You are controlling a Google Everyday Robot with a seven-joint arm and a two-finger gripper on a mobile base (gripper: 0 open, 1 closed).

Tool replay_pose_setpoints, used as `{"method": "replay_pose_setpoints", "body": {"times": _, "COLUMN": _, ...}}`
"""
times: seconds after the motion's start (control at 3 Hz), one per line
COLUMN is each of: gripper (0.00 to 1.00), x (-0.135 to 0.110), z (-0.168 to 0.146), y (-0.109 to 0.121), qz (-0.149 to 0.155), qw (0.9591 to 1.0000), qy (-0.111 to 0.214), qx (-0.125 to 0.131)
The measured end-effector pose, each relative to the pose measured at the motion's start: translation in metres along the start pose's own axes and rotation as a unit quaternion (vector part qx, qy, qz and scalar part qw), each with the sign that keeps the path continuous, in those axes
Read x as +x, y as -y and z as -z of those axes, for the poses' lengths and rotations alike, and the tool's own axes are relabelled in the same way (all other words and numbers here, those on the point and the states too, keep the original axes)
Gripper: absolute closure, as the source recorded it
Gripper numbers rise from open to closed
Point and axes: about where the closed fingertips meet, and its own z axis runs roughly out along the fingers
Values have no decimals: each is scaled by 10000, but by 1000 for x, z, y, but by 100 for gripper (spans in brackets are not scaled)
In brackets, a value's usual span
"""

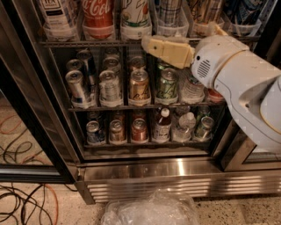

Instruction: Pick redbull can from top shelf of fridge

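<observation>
Fridge (pixel 145 171): open, packed.
Gripper (pixel 149 45): at top shelf (pixel 66 43) edge; open.
Risk: might clip the shelf reaching for the redbull can (pixel 169 9).

The pincer (pixel 149 45) points leftward from the white arm (pixel 237 74), level with the front edge of the top shelf (pixel 74 43) of the fridge (pixel 175 170). The redbull can (pixel 169 9) stands in a clear bin just above it, right of a white-and-green can (pixel 135 15). A Coca-Cola can (pixel 98 15) stands further left. The lower racks (pixel 131 107) hold cans and bottles.
</observation>
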Motion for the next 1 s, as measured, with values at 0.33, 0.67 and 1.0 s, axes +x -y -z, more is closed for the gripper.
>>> {"method": "replay_pose_setpoints", "body": {"times": 0.33, "gripper": 0, "x": 4, "z": -16, "y": -16, "qz": 221, "qw": 9993, "qy": -60, "qx": -296}}
{"method": "replay_pose_setpoints", "body": {"times": 0.67, "gripper": 0, "x": 3, "z": -16, "y": -17, "qz": 221, "qw": 9993, "qy": -55, "qx": -295}}
{"method": "replay_pose_setpoints", "body": {"times": 1.0, "gripper": 0, "x": 3, "z": -19, "y": -13, "qz": 250, "qw": 9995, "qy": 1, "qx": -208}}
